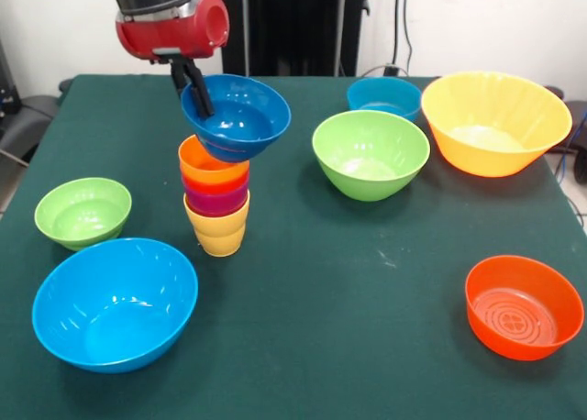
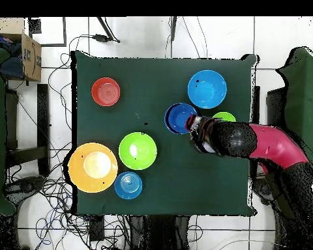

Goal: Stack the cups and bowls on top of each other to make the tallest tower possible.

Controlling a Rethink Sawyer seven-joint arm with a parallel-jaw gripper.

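A tower of nested cups stands left of the table's middle: an orange-yellow one at the bottom, then purple, red and orange. A dark blue bowl hangs tilted right at the top cup's rim. I cannot tell whether it rests on the rim. My gripper comes down from above and is shut on the bowl's left rim. In the overhead view the dark blue bowl hides the cups, and the gripper sits at its edge.
Other bowls lie around: a small green one, a large light blue one, a green one, a teal one, a large orange-yellow one and an orange-red one.
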